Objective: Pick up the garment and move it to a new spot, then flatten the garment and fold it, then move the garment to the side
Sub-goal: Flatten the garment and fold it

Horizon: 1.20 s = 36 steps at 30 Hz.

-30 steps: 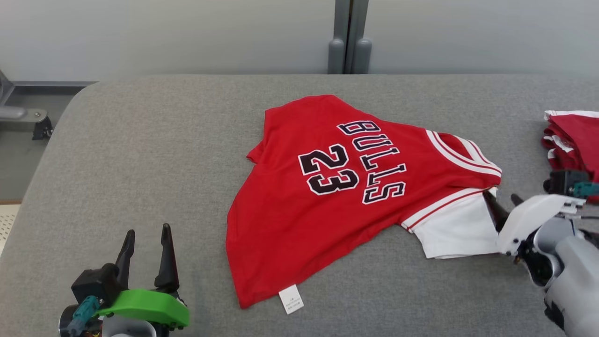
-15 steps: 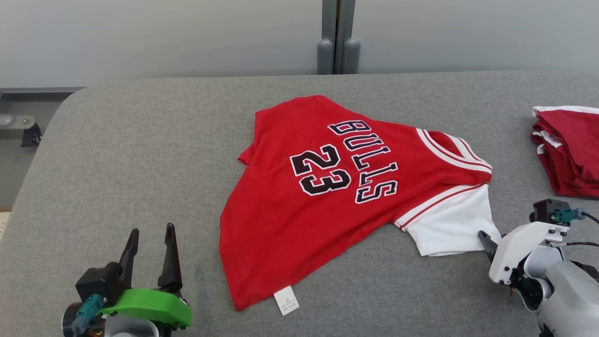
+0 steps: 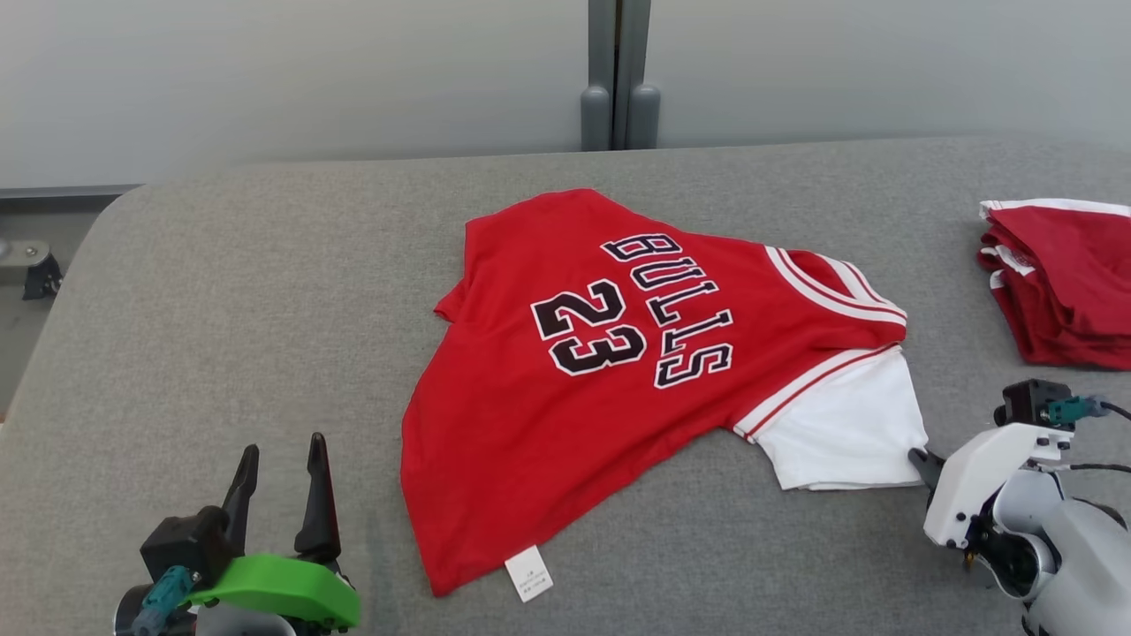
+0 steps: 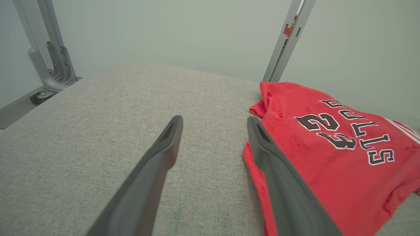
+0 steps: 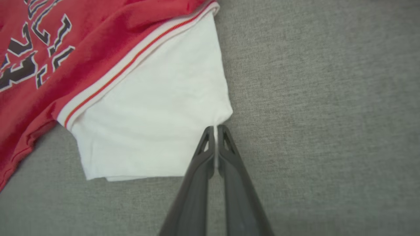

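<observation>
The garment [image 3: 618, 371] is a red jersey lettered BULLS 23, lying crumpled on the grey table [image 3: 265, 309], with a white sleeve [image 3: 839, 433] at its right end. In the right wrist view my right gripper [image 5: 216, 128] is shut on the edge of that white sleeve [image 5: 154, 124], a thin strip of white cloth pinched between the fingers. From the head camera, the right gripper [image 3: 919, 457] touches the sleeve's right edge. My left gripper [image 3: 278, 450] stands open near the table's front left, apart from the garment [image 4: 328, 147], nothing between its fingers [image 4: 164, 154].
A pile of red and white clothes [image 3: 1060, 283] lies at the table's right edge. A grey post [image 3: 618, 79] stands behind the table against the pale wall. A metal bracket [image 4: 49, 65] is off the table's left side. Bare table lies left of the garment.
The right gripper has closed on the sleeve's edge. The head camera has shifted, so the whole scene sits further left. The left gripper stays open.
</observation>
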{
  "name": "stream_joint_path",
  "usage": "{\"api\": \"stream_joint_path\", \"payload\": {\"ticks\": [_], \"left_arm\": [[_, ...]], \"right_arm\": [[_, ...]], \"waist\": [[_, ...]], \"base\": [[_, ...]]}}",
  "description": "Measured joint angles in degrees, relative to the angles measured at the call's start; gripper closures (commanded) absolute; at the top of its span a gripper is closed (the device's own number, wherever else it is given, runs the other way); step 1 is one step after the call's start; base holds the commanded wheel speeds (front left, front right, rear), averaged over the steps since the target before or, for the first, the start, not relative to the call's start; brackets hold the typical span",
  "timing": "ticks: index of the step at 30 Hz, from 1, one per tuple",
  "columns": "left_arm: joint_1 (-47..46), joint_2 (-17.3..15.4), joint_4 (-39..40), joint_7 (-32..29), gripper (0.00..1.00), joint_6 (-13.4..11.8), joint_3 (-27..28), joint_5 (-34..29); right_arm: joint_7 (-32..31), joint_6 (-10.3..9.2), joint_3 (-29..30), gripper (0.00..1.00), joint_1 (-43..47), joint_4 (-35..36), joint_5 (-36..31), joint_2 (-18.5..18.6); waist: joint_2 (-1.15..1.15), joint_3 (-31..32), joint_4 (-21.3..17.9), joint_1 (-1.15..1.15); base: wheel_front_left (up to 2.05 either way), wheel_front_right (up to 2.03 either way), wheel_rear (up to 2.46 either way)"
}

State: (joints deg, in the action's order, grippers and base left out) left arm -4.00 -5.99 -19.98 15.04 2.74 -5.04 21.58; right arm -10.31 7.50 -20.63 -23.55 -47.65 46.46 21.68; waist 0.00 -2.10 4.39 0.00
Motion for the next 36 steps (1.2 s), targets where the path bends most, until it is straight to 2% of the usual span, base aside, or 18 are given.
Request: {"api": "stream_joint_path", "payload": {"ticks": [8,9,10,11,17,21,25,27,32,36], "left_arm": [[0.48,-0.09,-0.20,0.01,0.00,0.00,0.07,0.04],[0.49,-0.14,-0.24,0.00,0.00,0.00,0.03,0.04],[0.49,-0.22,-0.26,0.00,0.00,0.00,0.08,0.05],[0.51,-0.32,-0.29,0.00,0.00,0.00,0.09,0.05],[0.52,-1.22,0.09,0.00,0.00,-0.24,0.23,0.07],[0.52,-2.35,1.79,0.00,0.00,-0.51,1.19,0.07],[0.40,-3.31,5.14,0.00,0.00,-0.82,1.78,-0.20],[0.27,-3.88,7.03,0.01,0.00,-0.93,2.30,-0.48],[0.00,-4.02,9.37,0.01,0.00,-1.32,3.08,-0.54],[0.11,-3.77,9.40,0.01,0.00,-1.00,2.37,-0.60]], "right_arm": [[-9.47,0.00,4.25,1.00,8.52,9.78,2.20,2.07],[-10.99,0.00,4.83,0.95,9.59,10.59,2.25,1.96],[-12.02,0.01,5.60,0.56,10.56,11.55,2.24,1.83],[-12.03,0.02,6.61,0.00,11.16,12.32,2.02,1.60],[-10.02,0.01,14.04,0.00,13.86,19.11,-1.78,-0.23],[-4.89,-0.01,19.54,0.00,14.17,27.51,-6.33,-1.36],[1.04,-0.01,23.07,0.00,14.21,34.92,-11.13,-4.65],[4.10,-0.03,25.66,0.00,14.28,37.09,-13.39,-7.50],[11.65,0.04,21.97,0.00,14.41,42.35,-18.48,-9.82],[18.56,0.01,19.71,0.00,16.12,41.78,-22.53,-10.00]], "waist": [[0.00,0.79,-1.95,0.00],[0.00,0.90,-2.14,0.00],[0.00,1.00,-2.31,0.00],[0.00,1.07,-2.44,0.00],[0.00,1.37,-3.02,0.00],[0.00,1.30,-3.40,0.00],[0.00,1.25,-3.74,0.00],[0.00,1.40,-3.85,0.00],[0.00,2.48,-3.88,0.00],[0.00,3.54,-3.78,0.00]], "base": [[0.00,0.00,0.00],[0.00,0.00,0.00],[0.00,0.00,0.00],[0.00,0.00,0.00],[0.00,0.00,0.00],[0.00,0.00,0.00],[0.00,0.00,0.00],[0.00,0.00,0.00],[0.00,0.00,0.00],[0.00,0.00,0.00]]}}
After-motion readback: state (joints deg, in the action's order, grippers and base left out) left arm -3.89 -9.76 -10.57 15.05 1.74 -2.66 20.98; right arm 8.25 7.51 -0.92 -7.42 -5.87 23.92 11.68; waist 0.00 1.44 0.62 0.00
